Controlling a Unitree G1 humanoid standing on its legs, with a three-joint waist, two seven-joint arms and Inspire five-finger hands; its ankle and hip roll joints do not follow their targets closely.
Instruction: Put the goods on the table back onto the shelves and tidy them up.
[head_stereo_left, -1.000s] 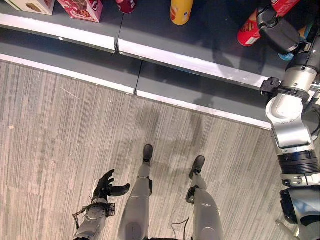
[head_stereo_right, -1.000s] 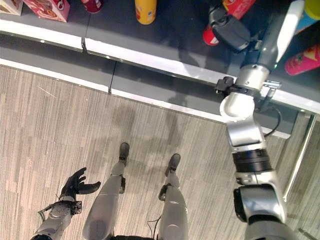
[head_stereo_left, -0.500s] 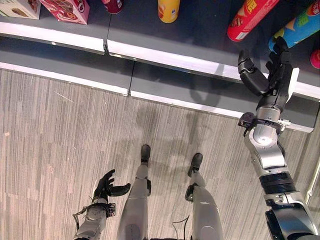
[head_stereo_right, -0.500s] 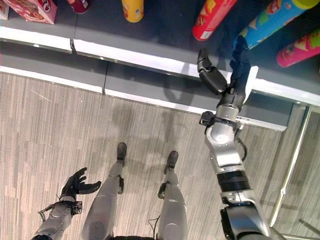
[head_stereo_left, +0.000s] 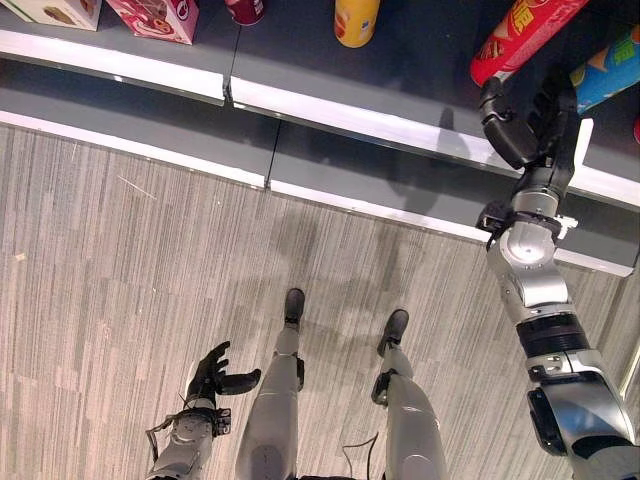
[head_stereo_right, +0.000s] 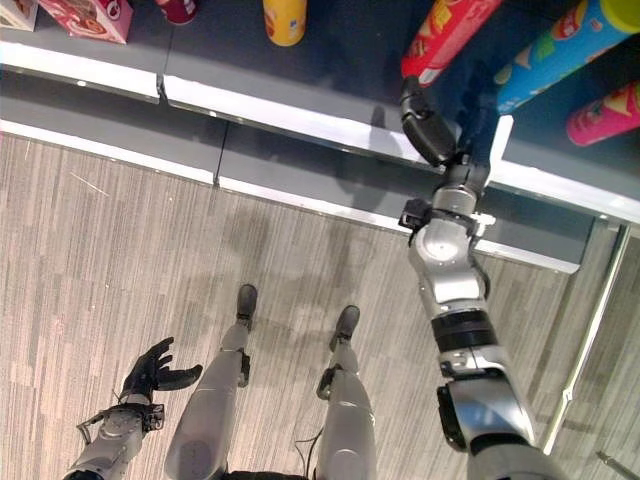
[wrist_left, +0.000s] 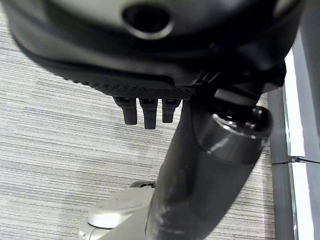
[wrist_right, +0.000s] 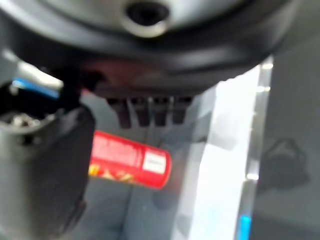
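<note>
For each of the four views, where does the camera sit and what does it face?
Left eye: head, looking down at floor and shelf; right hand raised, left hand low.
Right eye: same scene, slightly shifted.
Left wrist: along the left hand towards the floor.
Right wrist: along the right hand towards the red can.
Shared: the red can shows in both eyes and the right wrist.

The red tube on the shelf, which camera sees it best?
The right eye view: the red tube shows nearly whole on the shelf, above the open right hand. The left eye view shows it too; the right wrist view catches a blurry end. The left wrist view faces the floor.
</note>
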